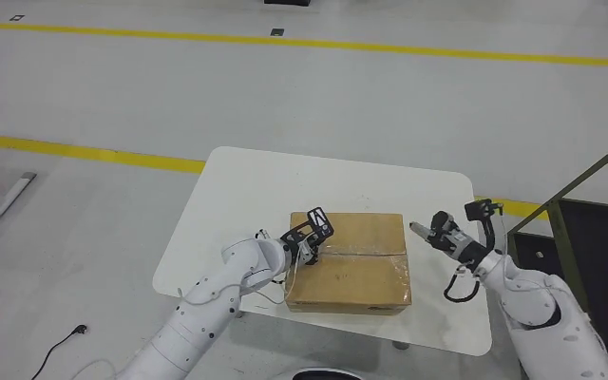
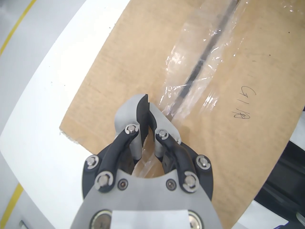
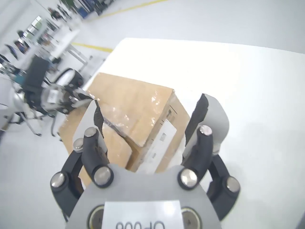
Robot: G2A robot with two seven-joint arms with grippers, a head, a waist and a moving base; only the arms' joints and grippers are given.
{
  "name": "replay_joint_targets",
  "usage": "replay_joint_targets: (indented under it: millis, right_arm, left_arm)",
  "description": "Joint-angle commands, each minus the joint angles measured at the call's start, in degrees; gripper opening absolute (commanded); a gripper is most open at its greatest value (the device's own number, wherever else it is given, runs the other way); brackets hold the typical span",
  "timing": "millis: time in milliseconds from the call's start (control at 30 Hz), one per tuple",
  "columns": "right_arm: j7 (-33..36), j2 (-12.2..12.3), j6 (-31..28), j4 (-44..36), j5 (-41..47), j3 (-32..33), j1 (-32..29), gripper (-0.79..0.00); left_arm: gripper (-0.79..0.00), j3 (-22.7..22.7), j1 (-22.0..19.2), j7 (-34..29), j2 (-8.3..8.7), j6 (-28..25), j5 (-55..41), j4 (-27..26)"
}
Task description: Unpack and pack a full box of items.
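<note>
A closed brown cardboard box (image 1: 356, 266) sits at the middle of the white table, its top seam sealed with clear tape (image 2: 202, 55). My left gripper (image 2: 145, 102) is shut, its tips resting on the box top at the end of the taped seam near the box's edge; it is also visible as the left gripper (image 1: 312, 249) and, farther off, the left gripper (image 3: 79, 98). My right gripper (image 3: 149, 103) is open with nothing between its fingers. It hovers just off the opposite end of the box (image 3: 133, 101), seen from above as the right gripper (image 1: 416, 228).
The white table (image 1: 285, 180) has bare surface on its far side and to the left of the box. A dark metal rack (image 1: 570, 228) stands off the table's right edge. Yellow lines cross the grey floor.
</note>
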Motion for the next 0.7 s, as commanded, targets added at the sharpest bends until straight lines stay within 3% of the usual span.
replay_joint_targets:
  millis: [0,67,400,667]
  right_arm:
    - [0.69,-0.32,1.04,-1.68,8.57,-0.88,-0.54,-0.619]
    - [2.82,-0.5,1.46,-3.36,13.41,-2.18,-0.66,-0.785]
    - [5.69,-1.52,9.85,-2.9,23.46,-8.23,2.4,-0.785]
    - [7.6,-2.19,16.56,3.0,19.12,-14.08,6.52,-0.785]
  left_arm:
    - [-0.785,-0.05,0.05,0.15,-0.02,-0.01,0.04,0.01]
    - [-0.785,-0.12,0.1,0.19,-0.04,0.04,0.07,0.01]
    - [-0.785,-0.6,0.78,0.25,0.02,-0.27,0.43,-0.57]
    - [-0.785,-0.73,1.52,0.14,0.09,-0.82,0.75,-1.39]
